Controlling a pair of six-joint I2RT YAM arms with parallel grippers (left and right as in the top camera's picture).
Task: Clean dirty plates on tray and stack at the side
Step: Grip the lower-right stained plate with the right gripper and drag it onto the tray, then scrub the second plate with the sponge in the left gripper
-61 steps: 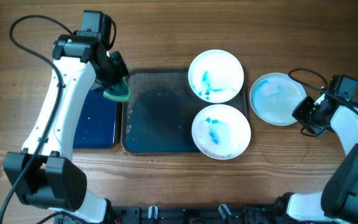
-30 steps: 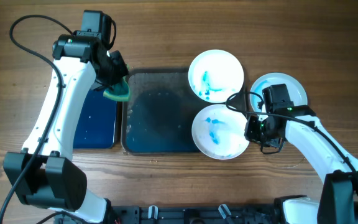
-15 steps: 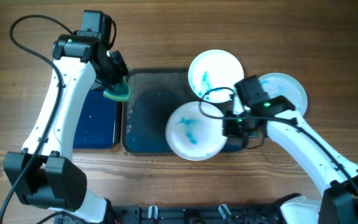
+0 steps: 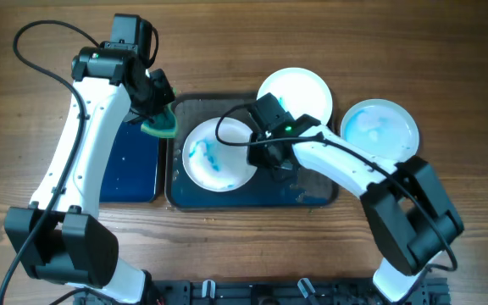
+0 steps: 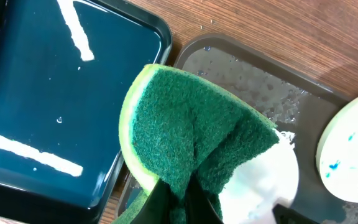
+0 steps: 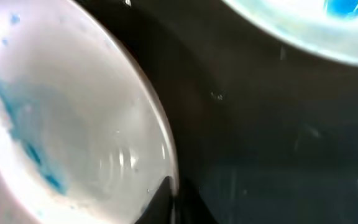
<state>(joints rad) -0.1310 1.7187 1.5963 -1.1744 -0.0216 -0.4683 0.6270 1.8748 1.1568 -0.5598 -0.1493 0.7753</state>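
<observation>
A white plate with blue smears [image 4: 214, 154] lies in the left half of the dark grey-blue tray [image 4: 312, 193]. My right gripper [image 4: 261, 158] is shut on this plate's right rim [image 6: 160, 149]. A second smeared plate [image 4: 299, 91] rests on the tray's back right corner and shows in the right wrist view [image 6: 303, 28]. A third plate with a pale blue film [image 4: 379, 134] lies on the table right of the tray. My left gripper [image 4: 156, 119] is shut on a green sponge [image 5: 191, 143] above the tray's back left corner.
A smaller glossy blue tray [image 4: 130, 165] lies left of the big tray, under my left arm; it fills the left of the left wrist view [image 5: 48, 106]. Wooden table [image 4: 227, 42] lies all around.
My right gripper came in from the far right, took the front plate by its rim and dragged it left to the tray's left half. The left arm with the sponge has not moved.
</observation>
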